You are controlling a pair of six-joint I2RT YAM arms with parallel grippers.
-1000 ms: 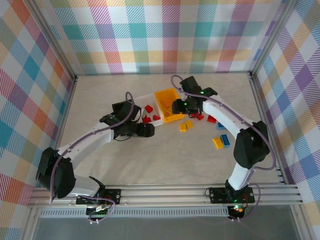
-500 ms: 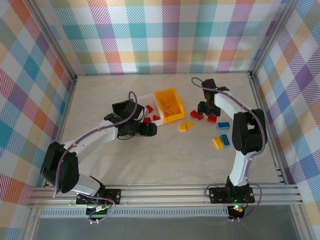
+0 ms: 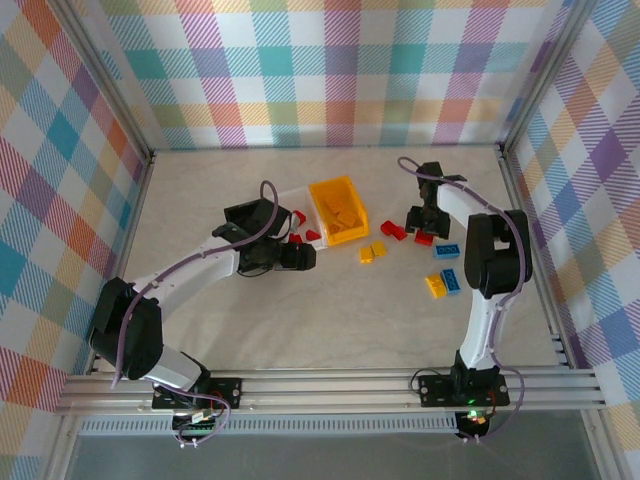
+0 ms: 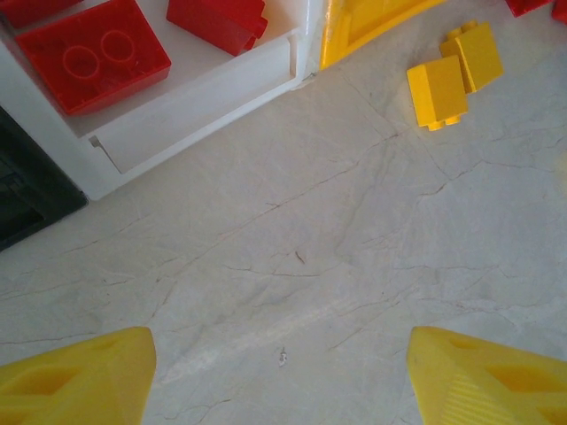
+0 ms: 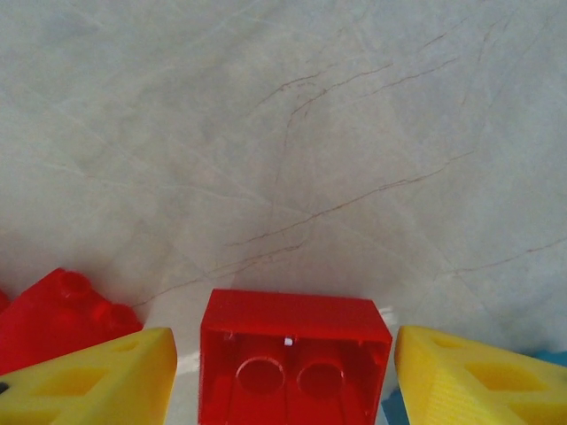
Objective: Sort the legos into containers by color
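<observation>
black bin point(image 4: 22, 208): cropped by left edge, only a dark corner in frame
white bin point(image 4: 190, 102): near corner only, rest past top edge
yellow bin point(image 4: 372, 22): corner only, cut at top
red brick in bin point(image 4: 217, 19): upper part cut off
left fingers point(image 4: 75, 376): tips only, cropped at bottom
held-gap red brick point(image 5: 292, 350): lower part cropped; finger contact unclear
right fingers point(image 5: 478, 376): tips only
second red brick point(image 5: 58, 314): partly behind finger
blue sliver point(image 5: 387, 414): mostly hidden, unidentifiable
right gripper point(image 3: 418, 220): covers brick from above

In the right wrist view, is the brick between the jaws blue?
No, the brick between the two yellow jaws is red, with a small gap on each side.
</observation>
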